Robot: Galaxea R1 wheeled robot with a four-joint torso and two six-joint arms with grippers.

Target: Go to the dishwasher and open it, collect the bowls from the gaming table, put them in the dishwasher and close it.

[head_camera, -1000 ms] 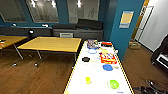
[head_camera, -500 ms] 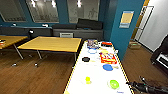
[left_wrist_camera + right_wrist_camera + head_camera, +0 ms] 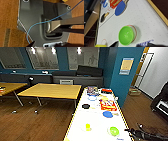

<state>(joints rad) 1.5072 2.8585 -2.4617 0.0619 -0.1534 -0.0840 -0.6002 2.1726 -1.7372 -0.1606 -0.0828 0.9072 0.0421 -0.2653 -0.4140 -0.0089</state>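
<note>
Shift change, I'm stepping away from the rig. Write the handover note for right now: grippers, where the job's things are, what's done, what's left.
Right gripper: at the table's right edge, to the right of the green bowl, holding nothing; whether the fingers are open cannot be told.
Left gripper: state cannot be told; the left wrist view shows the robot's own body over the wooden floor.
Gaming table: directly ahead. The green bowl sits upright at the near right end. A blue paddle, a black paddle, a red box and a small yellow object also lie on top.
Done: robot is at the table.
Left: pick up the bowl, load the dishwasher, close it.
</note>
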